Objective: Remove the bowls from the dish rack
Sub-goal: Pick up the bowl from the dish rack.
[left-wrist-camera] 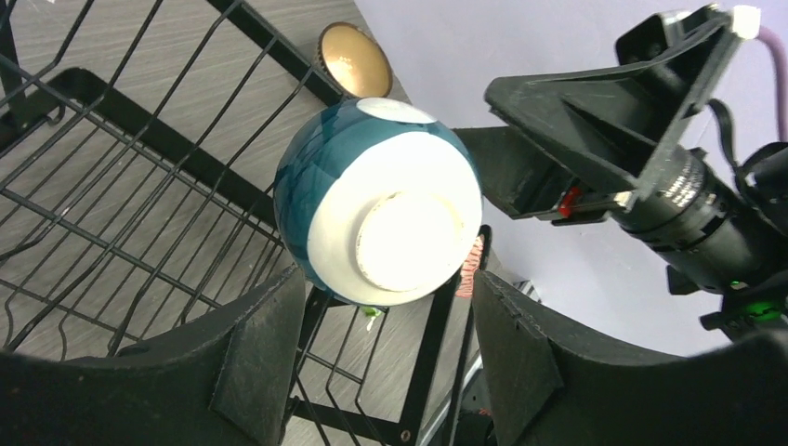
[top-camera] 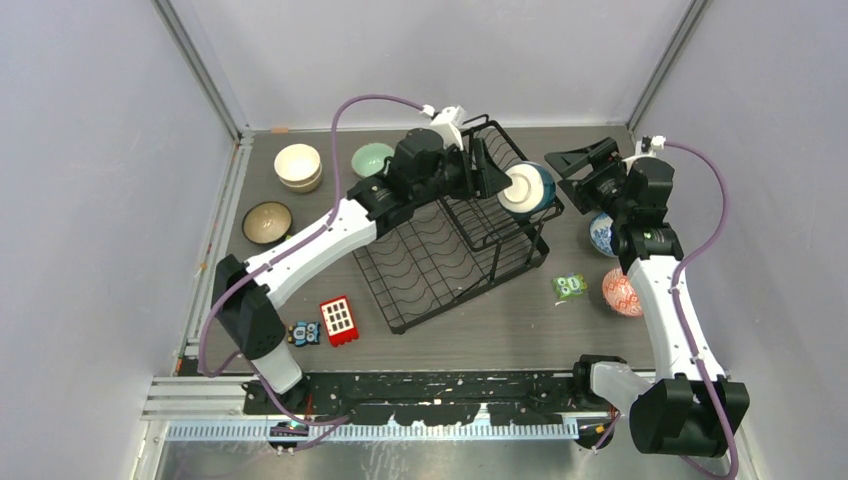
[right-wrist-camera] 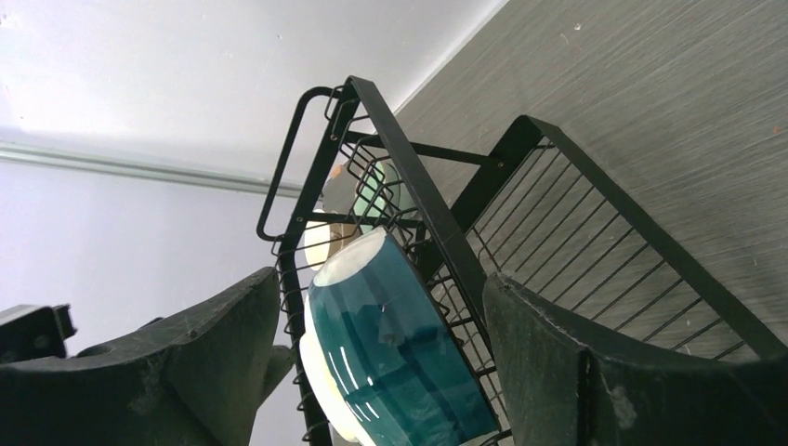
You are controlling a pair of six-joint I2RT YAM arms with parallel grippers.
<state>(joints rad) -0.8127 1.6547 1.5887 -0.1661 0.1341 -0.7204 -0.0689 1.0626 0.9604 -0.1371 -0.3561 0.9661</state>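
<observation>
Left fingers [left-wrist-camera: 251, 362], arm stretched over the dish rack [right-wrist-camera: 415, 186], point at the teal bowl's foot, just short of it; right fingers [right-wrist-camera: 576, 372] gape opposite.

black wire two-tier dish rack [top-camera: 430, 268] – mid-table, raised basket at its far right end. dark teal ceramic bowl with white foot [top-camera: 528, 188] – on its side at that basket's right edge, foot facing left. on the table left of the rack, upright: cream ceramic bowl [top-camera: 298, 166], pale green ceramic bowl [top-camera: 372, 158], brown ceramic bowl [top-camera: 267, 222]. right of the rack: blue-and-white patterned bowl [top-camera: 602, 234], partly hidden; red patterned bowl [top-camera: 622, 292].
</observation>
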